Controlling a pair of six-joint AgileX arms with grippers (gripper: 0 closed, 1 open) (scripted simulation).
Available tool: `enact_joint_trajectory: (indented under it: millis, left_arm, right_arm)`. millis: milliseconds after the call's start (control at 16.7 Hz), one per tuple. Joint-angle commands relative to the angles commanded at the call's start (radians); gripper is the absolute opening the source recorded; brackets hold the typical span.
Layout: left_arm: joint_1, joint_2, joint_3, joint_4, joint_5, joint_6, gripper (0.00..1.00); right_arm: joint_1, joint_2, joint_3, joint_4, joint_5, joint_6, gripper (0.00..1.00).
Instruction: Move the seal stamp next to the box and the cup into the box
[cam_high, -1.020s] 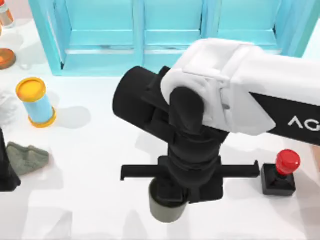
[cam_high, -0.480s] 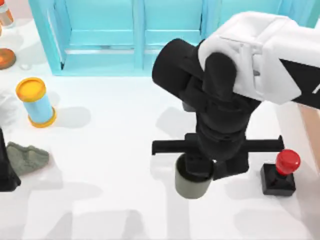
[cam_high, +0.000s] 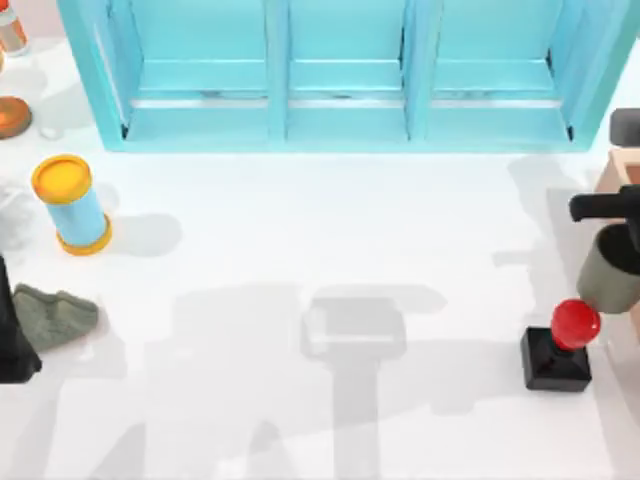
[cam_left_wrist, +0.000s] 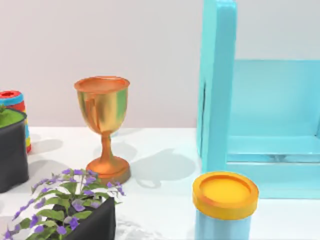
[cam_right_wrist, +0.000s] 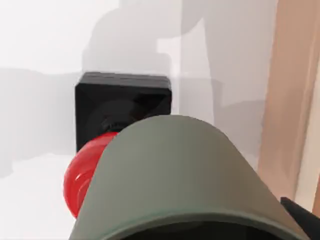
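The olive-green cup (cam_high: 612, 278) hangs at the table's right edge with my right gripper (cam_high: 622, 240) shut on it; a black bar of that gripper juts out above it. The cup is just behind the seal stamp (cam_high: 557, 345), whose black square base and red knob stand upright on the table. The box's tan wall (cam_high: 616, 172) shows at the right edge, behind the cup. In the right wrist view the cup (cam_right_wrist: 175, 175) is close up, over the stamp (cam_right_wrist: 122, 100), with the box wall (cam_right_wrist: 290, 100) beside it. My left arm (cam_high: 10, 335) is parked at the left edge.
A big turquoise shelf cabinet (cam_high: 340, 70) spans the back. At the left stand a light-blue cylinder with yellow lid (cam_high: 70, 205), a grey-green lump (cam_high: 55, 315) and an orange goblet (cam_left_wrist: 102, 125). A black planter with purple flowers (cam_left_wrist: 75, 215) is near the left wrist.
My right arm has carried the cup from the table's front middle to the right edge by the box, and most of the arm has left the top view. The stamp has not moved.
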Motion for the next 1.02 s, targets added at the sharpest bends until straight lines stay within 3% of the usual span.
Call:
enact_joint_trajectory:
  millis: [300, 480, 660, 1020]
  left_arm:
    - [0.0, 0.0, 0.0, 0.0, 0.0, 0.0, 1.0]
    - [0.0, 0.0, 0.0, 0.0, 0.0, 0.0, 1.0]
    - [0.0, 0.0, 0.0, 0.0, 0.0, 0.0, 1.0]
    - [0.0, 0.0, 0.0, 0.0, 0.0, 0.0, 1.0]
  right_arm:
    - [-0.45, -0.129, -0.144, 0.038, 0.011, -0.453, 0.0]
    - [-0.634, -0.195, -0.22, 0.061, 0.015, -0.637, 0.0]
    - [-0.725, -0.233, -0.266, 0.077, 0.018, -0.729, 0.0]
    - [-0.731, -0.232, -0.267, 0.079, 0.018, -0.736, 0.0]
